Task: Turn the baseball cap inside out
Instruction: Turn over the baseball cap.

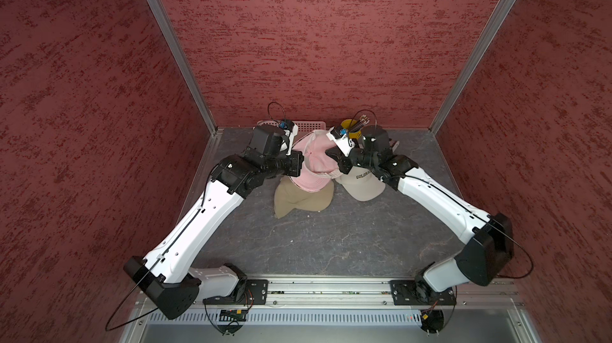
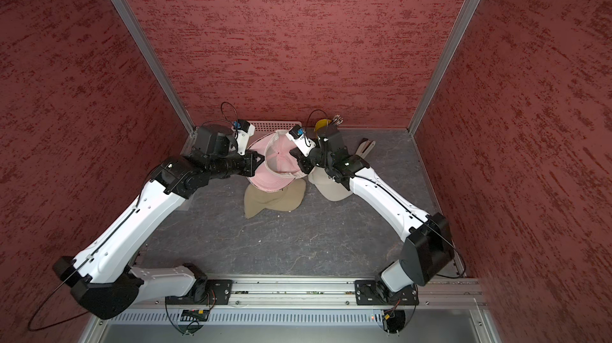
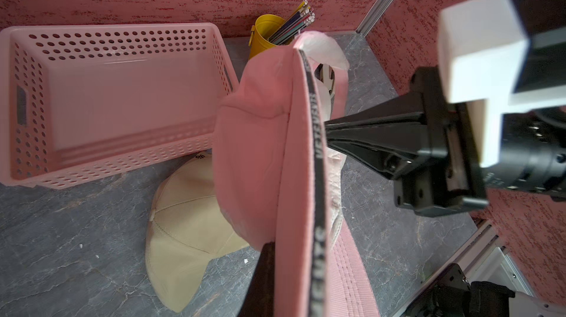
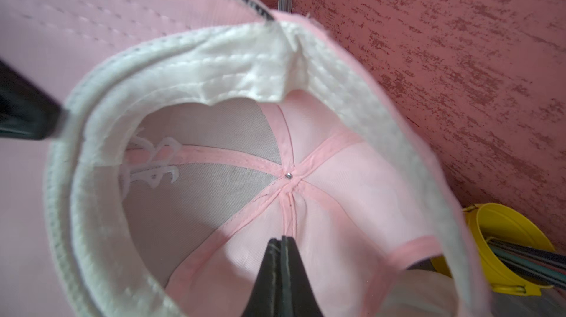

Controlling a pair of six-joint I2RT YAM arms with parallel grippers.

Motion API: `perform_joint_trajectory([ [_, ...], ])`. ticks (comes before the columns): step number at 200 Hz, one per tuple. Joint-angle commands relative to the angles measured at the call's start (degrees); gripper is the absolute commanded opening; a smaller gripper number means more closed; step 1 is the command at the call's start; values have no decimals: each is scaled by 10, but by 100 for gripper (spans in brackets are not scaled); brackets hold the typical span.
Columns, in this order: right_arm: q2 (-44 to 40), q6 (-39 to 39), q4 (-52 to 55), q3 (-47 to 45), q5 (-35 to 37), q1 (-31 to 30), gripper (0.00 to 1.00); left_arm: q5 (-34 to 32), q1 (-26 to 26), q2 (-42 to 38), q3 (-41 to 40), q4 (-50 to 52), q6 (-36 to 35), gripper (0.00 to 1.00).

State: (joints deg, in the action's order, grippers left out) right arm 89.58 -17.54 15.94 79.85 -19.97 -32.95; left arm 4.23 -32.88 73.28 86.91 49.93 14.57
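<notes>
I am holding the pink cap (image 1: 314,161) up off the table (image 1: 331,242), out at the far middle. It is hanging just over the tan cap (image 1: 301,200), with the cream cap (image 1: 364,185) near it on the right. The open side is facing up toward the top views.

The left gripper (image 2: 261,159) is pinching tight on the cap's left edge, close to where the white band (image 4: 214,64) meets the brim (image 4: 76,24). The right gripper (image 4: 282,242) is squeezed closed with nothing in it. Its tip is poking down inside the cap, near the little metal dot (image 4: 288,174) where the seams cross.

I am guessing the cap is very light. The round part looks like thin, soft cloth that is going to fold easily. The front has a grey backing (image 4: 196,205), so I am expecting that part to be stiffer and to fight back a bit. The brim looks hard and is not going to turn at all.

The white band is thick and stitched, so that is the best place to pinch. The best place to push is the middle, by the metal dot. Pushing off to one side might tug the cloth out of the left pinch.
</notes>
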Motion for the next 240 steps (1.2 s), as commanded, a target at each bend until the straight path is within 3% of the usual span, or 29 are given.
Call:
perform_joint_trajectory([
  [1,52,-48,23,46,76,-6,0,11,-4,-13,20,-11,0,0],
  [36,99,-77,-2,59,170,-5,0,10,-4,-21,31,-1,0,0],
  [71,95,-102,-18,37,198,-5,0,3,7,-23,35,2,-8,0],
  [92,33,-92,-37,-10,113,-5,0,0,16,-8,44,11,-21,0],
  [117,-32,-105,-14,-39,-40,-5,0,5,20,21,68,29,-36,0],
  [153,-11,-179,131,26,-193,-5,0,51,20,48,100,49,-43,0],
  [175,45,-256,273,103,-227,-6,2,80,20,61,126,75,-52,0],
  [196,80,-288,335,136,-232,-7,2,101,23,64,137,85,-57,0],
  [240,30,-337,314,44,-265,-19,0,141,69,61,143,76,-53,0],
])
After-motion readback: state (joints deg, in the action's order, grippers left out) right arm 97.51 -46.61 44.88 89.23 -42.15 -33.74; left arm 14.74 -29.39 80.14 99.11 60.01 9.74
